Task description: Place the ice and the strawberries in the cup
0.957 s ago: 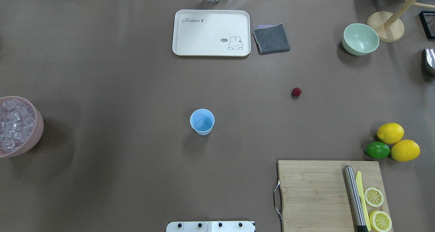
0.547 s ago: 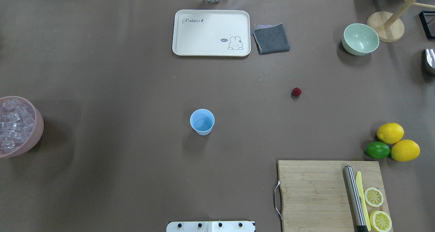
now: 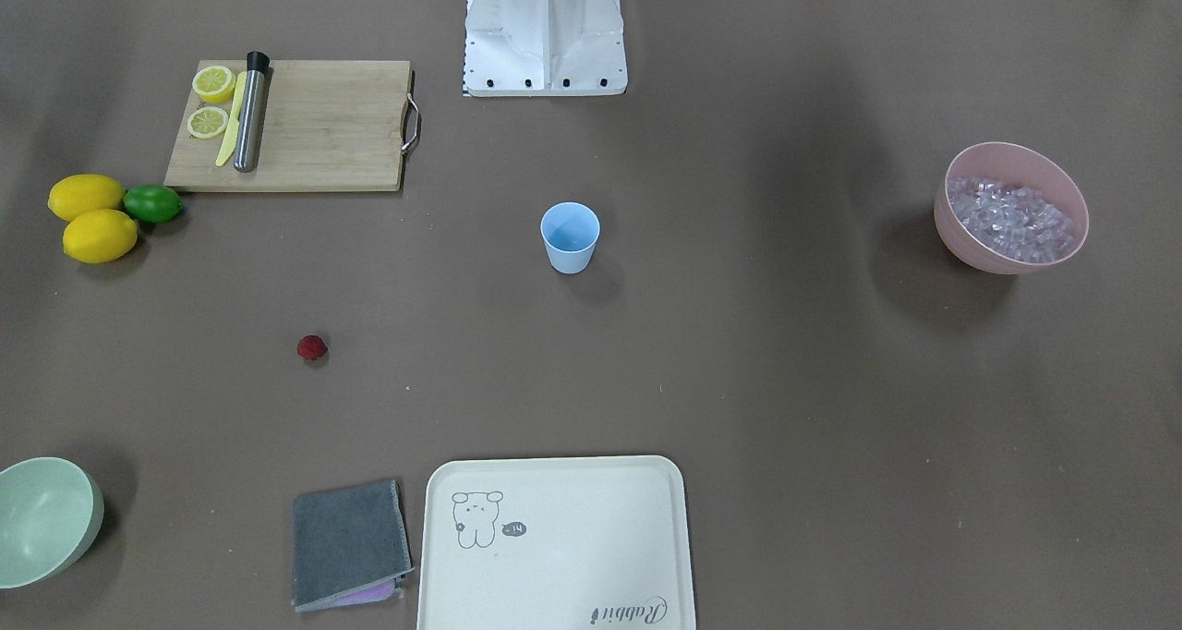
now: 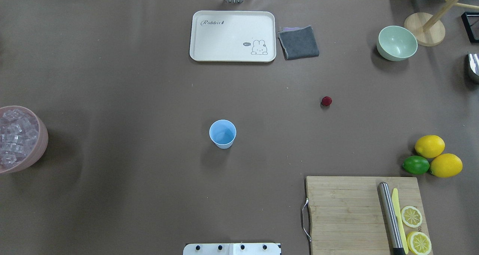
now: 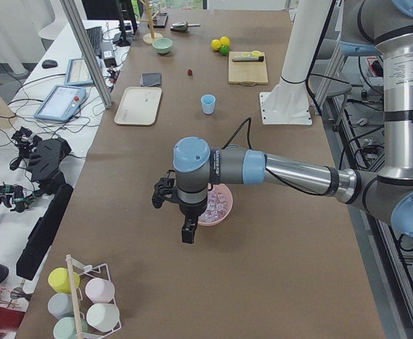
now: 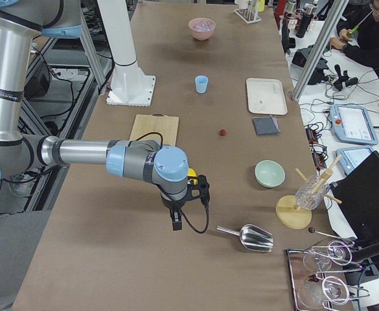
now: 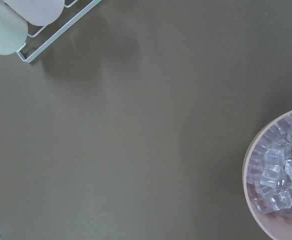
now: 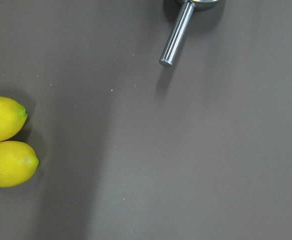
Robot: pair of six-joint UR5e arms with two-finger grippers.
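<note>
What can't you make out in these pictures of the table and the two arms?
- Left gripper and right gripper: they show only in the side views and are small, so I cannot tell whether they are open or shut.
- Pink bowl of ice: cut off by the overhead view's left edge.
- Metal scoop: its bowl is cut off by the right wrist view's top edge.
- Strawberry: too small for surface detail.

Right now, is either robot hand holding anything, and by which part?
Seemingly nothing: strawberry, cup and scoop lie free on the table, ice in its bowl. The left gripper and right gripper show only side-on, grip unclear.
</note>
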